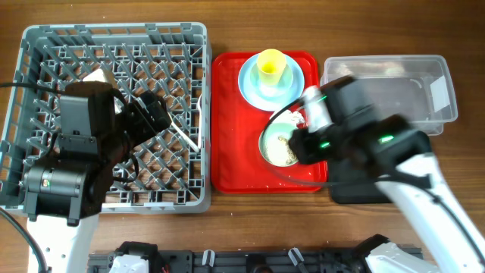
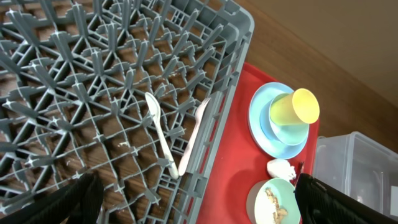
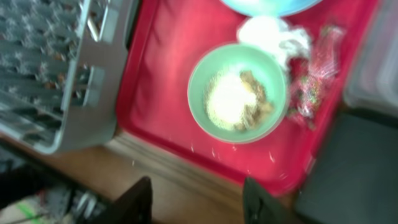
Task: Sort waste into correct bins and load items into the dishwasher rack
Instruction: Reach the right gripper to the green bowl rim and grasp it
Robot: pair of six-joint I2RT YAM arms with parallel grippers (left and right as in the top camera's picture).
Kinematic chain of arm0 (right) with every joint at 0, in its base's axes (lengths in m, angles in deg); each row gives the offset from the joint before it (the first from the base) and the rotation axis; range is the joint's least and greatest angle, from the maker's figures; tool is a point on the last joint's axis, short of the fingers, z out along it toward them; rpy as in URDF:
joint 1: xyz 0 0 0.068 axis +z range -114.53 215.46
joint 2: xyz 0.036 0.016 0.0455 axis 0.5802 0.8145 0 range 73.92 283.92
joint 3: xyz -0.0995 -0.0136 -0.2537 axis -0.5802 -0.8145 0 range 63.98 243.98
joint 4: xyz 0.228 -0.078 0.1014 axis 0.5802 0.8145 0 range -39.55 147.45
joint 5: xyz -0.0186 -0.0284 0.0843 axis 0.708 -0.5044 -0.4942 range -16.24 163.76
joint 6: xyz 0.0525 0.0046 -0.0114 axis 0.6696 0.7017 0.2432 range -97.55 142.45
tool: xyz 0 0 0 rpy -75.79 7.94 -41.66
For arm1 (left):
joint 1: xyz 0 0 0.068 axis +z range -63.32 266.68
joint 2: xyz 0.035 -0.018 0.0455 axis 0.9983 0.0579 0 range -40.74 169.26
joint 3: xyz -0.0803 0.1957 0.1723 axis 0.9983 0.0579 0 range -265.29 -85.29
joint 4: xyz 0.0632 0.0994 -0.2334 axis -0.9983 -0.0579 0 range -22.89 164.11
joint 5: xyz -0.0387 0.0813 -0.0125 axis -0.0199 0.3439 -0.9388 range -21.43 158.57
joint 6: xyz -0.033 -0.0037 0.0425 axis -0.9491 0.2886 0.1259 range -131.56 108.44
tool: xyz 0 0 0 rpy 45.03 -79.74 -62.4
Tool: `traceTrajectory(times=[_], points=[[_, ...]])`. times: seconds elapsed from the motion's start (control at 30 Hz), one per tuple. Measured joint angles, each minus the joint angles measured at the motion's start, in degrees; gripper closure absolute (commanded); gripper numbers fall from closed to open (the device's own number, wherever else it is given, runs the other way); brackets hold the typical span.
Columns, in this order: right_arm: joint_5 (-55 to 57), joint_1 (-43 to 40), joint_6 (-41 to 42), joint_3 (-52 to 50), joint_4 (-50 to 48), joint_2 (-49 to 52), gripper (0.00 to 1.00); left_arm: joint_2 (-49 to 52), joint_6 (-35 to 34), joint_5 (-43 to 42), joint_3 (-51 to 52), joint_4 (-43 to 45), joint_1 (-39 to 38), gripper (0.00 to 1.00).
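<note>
Right arm (image 1: 379, 144) partly hides bowl (image 1: 277, 149), napkin (image 3: 270, 32).

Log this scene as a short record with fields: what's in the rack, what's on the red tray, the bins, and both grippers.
In rack: white spoon, white fork
On red tray: yellow cup on blue plate; green bowl holding food scraps; napkin; red wrapper
Bins: clear tub, black tray, right of red tray
Left gripper: open, empty, over rack
Right gripper: open, empty, near bowl
</note>
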Motion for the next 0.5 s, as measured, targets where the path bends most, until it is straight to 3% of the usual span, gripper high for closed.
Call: traceTrajectory(times=[0.07,0.27,0.5], points=[[4.79,7.8,4.42,-6.75,-7.98,0.39,0.63,0.0,0.0,-0.02,0.0,0.0,0.0,0.0],[19.76,18.69,10.25,-15.39,-23.69,4.94,0.62,0.02,0.0,0.0,0.0,0.02,0.0,0.0],[25.44,19.26,11.26,-15.56,-31.21,17.07,0.62,0.02,0.0,0.0,0.0,0.02,0.0,0.0]])
